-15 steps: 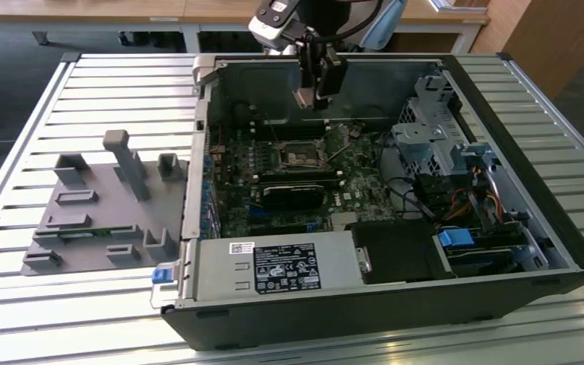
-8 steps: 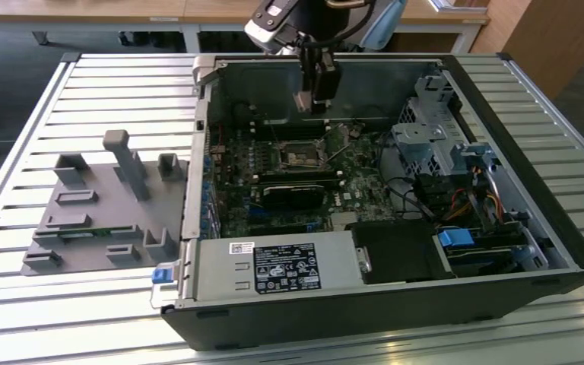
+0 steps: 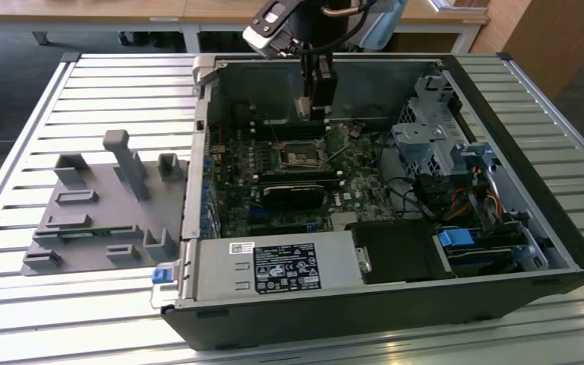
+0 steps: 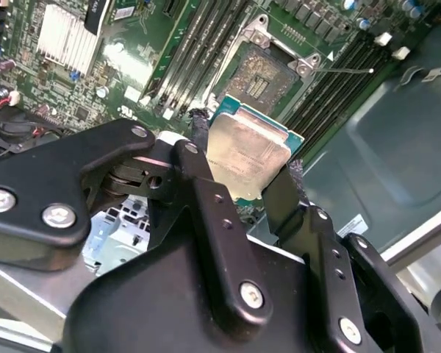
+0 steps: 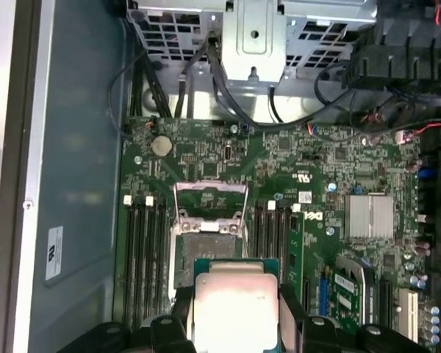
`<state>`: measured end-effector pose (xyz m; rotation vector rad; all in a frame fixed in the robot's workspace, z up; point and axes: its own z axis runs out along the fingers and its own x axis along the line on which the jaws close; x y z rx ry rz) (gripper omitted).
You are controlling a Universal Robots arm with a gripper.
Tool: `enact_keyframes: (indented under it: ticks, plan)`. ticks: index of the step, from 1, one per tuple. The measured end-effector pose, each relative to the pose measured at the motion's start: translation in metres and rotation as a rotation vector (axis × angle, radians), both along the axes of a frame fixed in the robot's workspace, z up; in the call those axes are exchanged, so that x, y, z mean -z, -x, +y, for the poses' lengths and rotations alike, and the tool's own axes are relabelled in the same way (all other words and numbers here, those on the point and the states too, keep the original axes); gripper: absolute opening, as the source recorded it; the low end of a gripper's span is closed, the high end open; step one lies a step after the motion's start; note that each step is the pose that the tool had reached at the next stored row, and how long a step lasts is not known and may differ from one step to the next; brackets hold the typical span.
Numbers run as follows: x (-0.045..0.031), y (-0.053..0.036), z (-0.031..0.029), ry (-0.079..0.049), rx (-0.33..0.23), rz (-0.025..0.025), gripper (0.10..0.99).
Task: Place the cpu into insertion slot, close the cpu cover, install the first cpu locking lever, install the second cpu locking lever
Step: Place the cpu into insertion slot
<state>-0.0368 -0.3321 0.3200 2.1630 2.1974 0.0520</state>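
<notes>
the gripper [image 4: 246,153] hangs inside an open computer case [image 3: 535,152], its two black fingers [image 4: 198,140] closed narrowly on opposite edges of the cpu [image 4: 251,147]. the cpu is a flat square chip with a dull silver top and a thin green border, and in both wrist views it sits clamped between the fingers, held in the air and not touching the board. in the exterior view the gripper [image 3: 315,106] hovers near the far wall of the case, over the green circuit board [image 5: 316,162].

the insertion slot [image 5: 208,243] is a small dark square socket on that board, and it lies bare, with nothing seated in it. in the first wrist view the held cpu [image 5: 234,309] appears just beside the slot, partly overlapping its near edge. the cpu cover [image 5: 209,186], a thin silver frame with a cut-out centre, stands swung up and open at the far side of the slot. long black memory slots [image 5: 143,250] run along both sides of the socket.

the case rests on a slatted metal table [image 3: 28,114]. a grey fixture tray [image 3: 99,205] lies beside it, on the exterior view's left.
</notes>
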Motion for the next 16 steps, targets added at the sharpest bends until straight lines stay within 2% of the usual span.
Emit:
enact_keyframes:
  ticks: [5, 16]
  plan:
    - [0.004, 0.0008, 0.0, -0.006, 0.0, -0.0106, 0.541]
    - [0.0209, 0.001, 0.0, -0.008, 0.0, -0.0115, 0.541]
